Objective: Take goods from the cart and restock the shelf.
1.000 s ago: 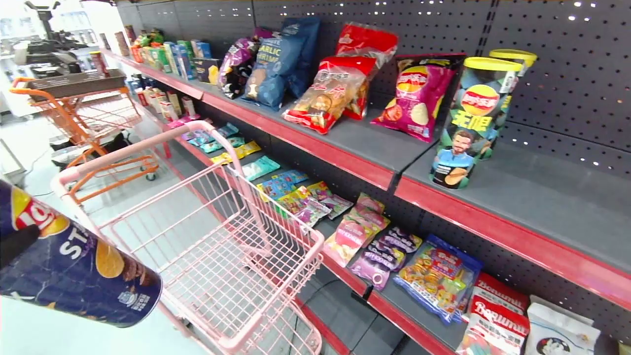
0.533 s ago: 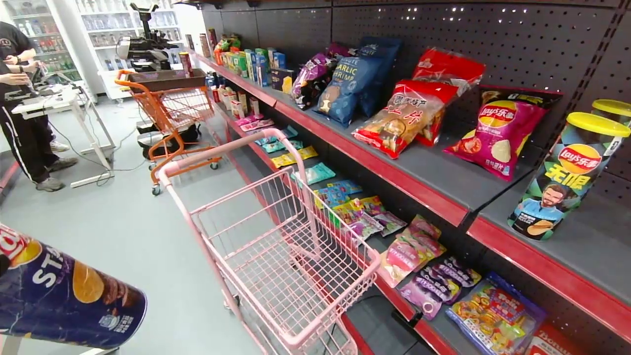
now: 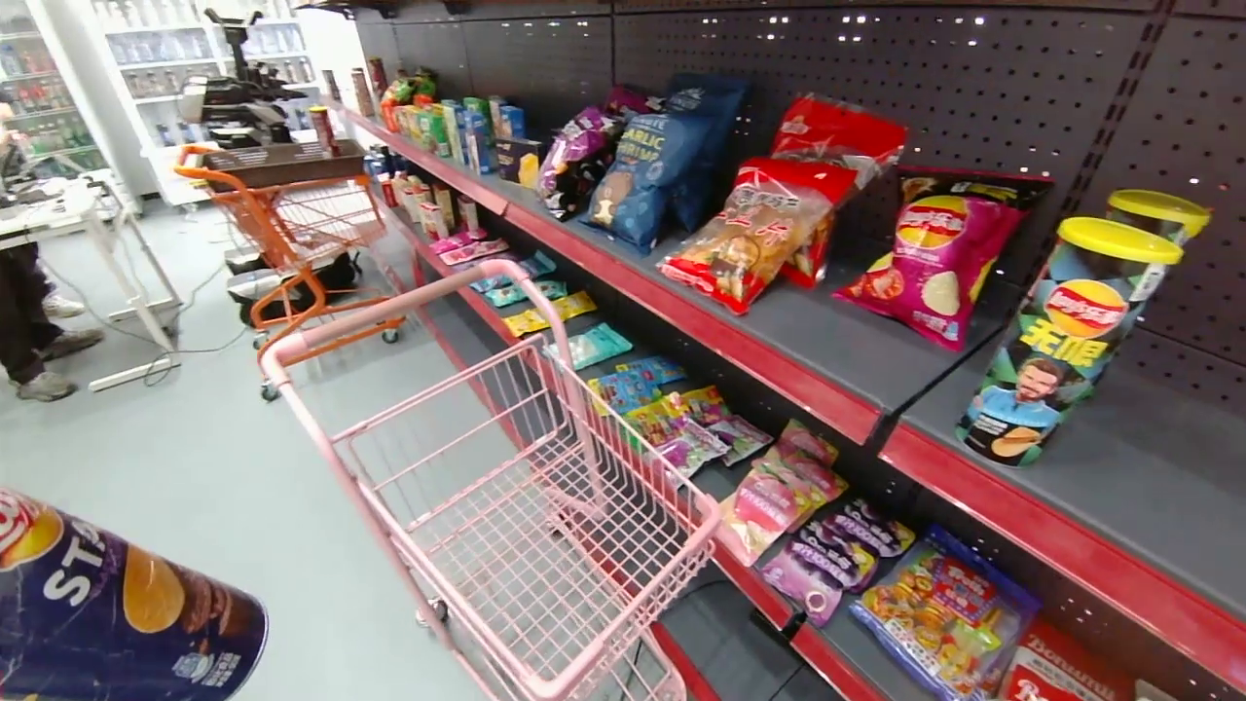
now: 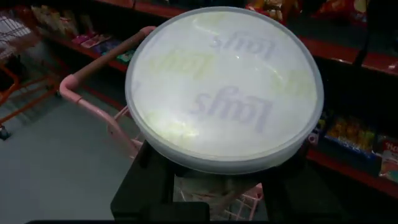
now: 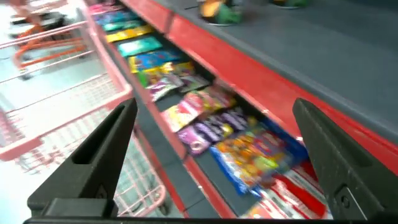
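Note:
A dark blue chip can [image 3: 107,623] lies tilted at the lower left of the head view, left of the pink cart [image 3: 506,487]. In the left wrist view its pale lid [image 4: 224,87] faces the camera, and my left gripper [image 4: 217,183] is shut on the can just behind the lid. My right gripper [image 5: 217,162] is open with nothing between its fingers, hanging in front of the lower shelf's snack bags [image 5: 249,143]. The cart's basket looks empty. Two yellow-lidded chip cans [image 3: 1071,341] stand on the grey upper shelf [image 3: 1119,487].
Chip and snack bags [image 3: 750,243] lean along the upper shelf, with bare grey room right of the yellow-lidded cans. Flat packets [image 3: 779,487] fill the lower shelf. An orange cart [image 3: 292,224] stands farther down the aisle. A person's legs [image 3: 29,321] are at far left.
The head camera has swung, so the whole picture shifted. The dark blue can, still held, sits lower in the picture's left corner.

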Available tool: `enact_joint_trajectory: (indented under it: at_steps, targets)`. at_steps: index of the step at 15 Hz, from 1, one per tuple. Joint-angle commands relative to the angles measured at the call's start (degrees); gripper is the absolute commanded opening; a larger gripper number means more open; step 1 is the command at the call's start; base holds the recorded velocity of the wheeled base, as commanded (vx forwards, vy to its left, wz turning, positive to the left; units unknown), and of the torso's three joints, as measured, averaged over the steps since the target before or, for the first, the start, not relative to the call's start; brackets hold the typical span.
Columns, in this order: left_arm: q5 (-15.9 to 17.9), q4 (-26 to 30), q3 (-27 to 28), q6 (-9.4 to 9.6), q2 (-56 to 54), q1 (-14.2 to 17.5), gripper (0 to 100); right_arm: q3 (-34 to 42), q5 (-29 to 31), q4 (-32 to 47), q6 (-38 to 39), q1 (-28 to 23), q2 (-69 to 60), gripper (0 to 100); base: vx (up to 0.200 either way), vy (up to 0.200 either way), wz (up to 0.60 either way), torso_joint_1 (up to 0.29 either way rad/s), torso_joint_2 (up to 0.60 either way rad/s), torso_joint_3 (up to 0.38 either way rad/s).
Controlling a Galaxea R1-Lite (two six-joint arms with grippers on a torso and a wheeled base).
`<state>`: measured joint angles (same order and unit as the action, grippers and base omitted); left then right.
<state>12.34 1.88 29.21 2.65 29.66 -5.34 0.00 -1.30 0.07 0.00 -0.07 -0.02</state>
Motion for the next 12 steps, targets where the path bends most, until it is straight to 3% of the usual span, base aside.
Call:
enact_joint_trajectory:
  at_steps: [1,3,6,12]
  targets:
    - [0.1,1.7,0.1,1.57,-2.7,0.1,0,0.0,0.0,0.0,0.0,0.1,0.0,100,0.0,0.0,-0.6,0.012,0.01,0.002]
    - [-0.3,2.3,0.1,1.66,-3.3,0.1,0,0.0,0.0,0.0,0.1,0.1,0.0,100,0.0,0.0,-0.6,0.012,0.0,0.005]
    - [-5.0,2.3,0.7,1.75,-3.3,0.1,0,0.0,0.0,0.0,0.1,0.1,0.0,100,0.0,0.0,-0.6,0.005,0.0,-0.001]
    - [-6.1,2.2,0.6,1.92,-4.0,0.1,0,0.0,0.0,0.0,0.2,0.1,0.0,100,0.0,0.0,-0.6,0.003,0.0,0.002]
